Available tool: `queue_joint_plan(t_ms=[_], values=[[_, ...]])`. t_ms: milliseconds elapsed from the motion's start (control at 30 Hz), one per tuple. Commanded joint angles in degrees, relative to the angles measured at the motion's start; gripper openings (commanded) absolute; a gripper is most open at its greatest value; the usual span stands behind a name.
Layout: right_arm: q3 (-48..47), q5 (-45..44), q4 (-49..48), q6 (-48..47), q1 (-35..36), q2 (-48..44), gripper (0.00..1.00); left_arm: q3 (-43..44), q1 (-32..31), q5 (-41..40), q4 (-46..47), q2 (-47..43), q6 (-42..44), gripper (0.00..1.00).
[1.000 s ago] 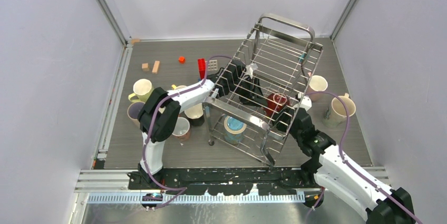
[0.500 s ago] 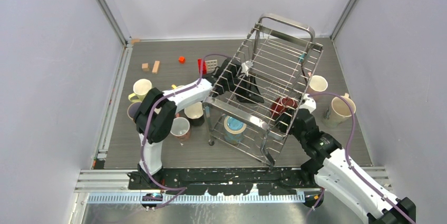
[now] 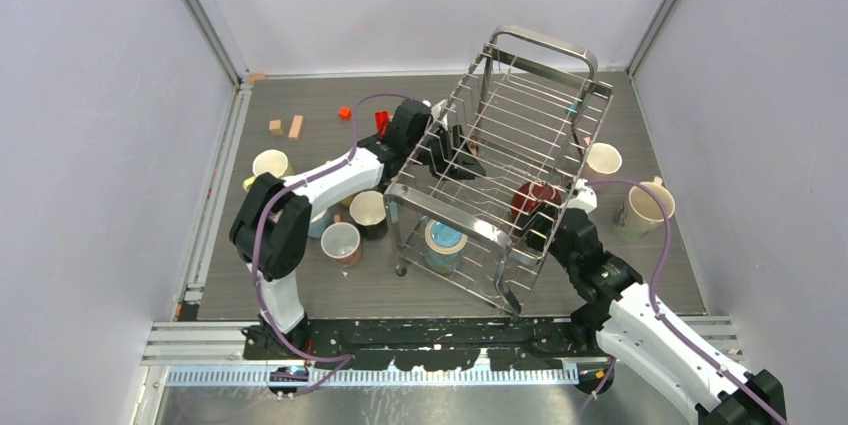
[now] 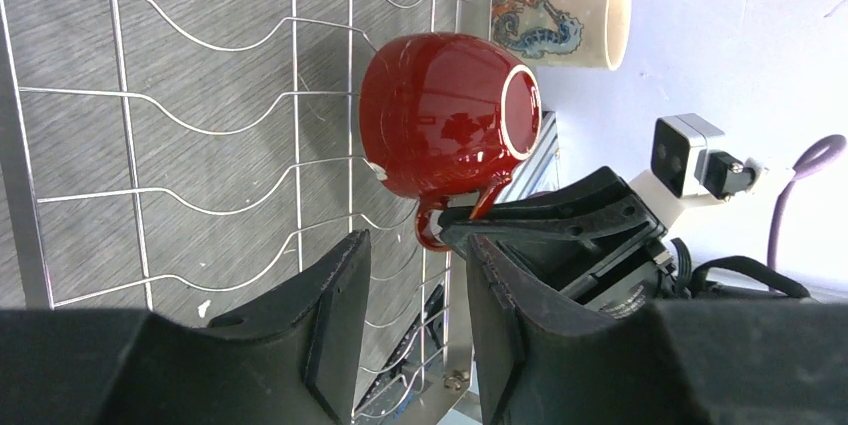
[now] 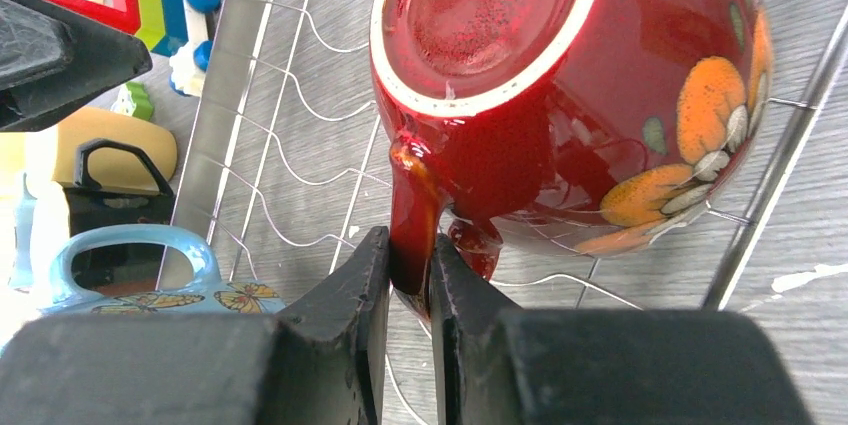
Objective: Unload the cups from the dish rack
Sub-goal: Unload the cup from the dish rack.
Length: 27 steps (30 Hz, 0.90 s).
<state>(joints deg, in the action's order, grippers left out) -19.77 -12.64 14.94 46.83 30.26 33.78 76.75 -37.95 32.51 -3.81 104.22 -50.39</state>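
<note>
Between the right gripper's (image 5: 408, 285) narrowed black fingers sits the handle of the dark red mug (image 5: 560, 95). The mug is glossy, round-bellied and painted with orange flowers, and lies on its side on the wavy steel wires of the dish rack (image 5: 232, 75). Nearby, over the same wires, the left gripper (image 4: 415, 335) stands part open, holding nothing.

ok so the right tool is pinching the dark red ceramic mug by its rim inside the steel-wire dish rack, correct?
Not the rim. The right tool is pinching the dark red ceramic mug by its handle inside the steel-wire dish rack. The right wrist view shows it closed on the handle loop, with the mug's rim out of sight.
</note>
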Motion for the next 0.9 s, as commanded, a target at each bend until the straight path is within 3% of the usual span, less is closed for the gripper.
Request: queue_joint_plan(t_ms=[0, 567, 867], values=[[3.0, 0.8, -12.0, 0.7, 0.1, 0.8, 0.09, -0.9, -0.2, 1.3, 2.9, -2.7, 0.5, 0.42], [6.8, 0.0, -24.3, -2.8, 0.1, 7.8, 0.38, -1.3, 0.5, 2.5, 1.8, -3.4, 1.5, 0.42], [6.5, -0.3, -28.7, -4.1, 0.1, 13.4, 0.40, -1.2, 0.8, 2.8, 1.0, -3.7, 2.0, 0.42]])
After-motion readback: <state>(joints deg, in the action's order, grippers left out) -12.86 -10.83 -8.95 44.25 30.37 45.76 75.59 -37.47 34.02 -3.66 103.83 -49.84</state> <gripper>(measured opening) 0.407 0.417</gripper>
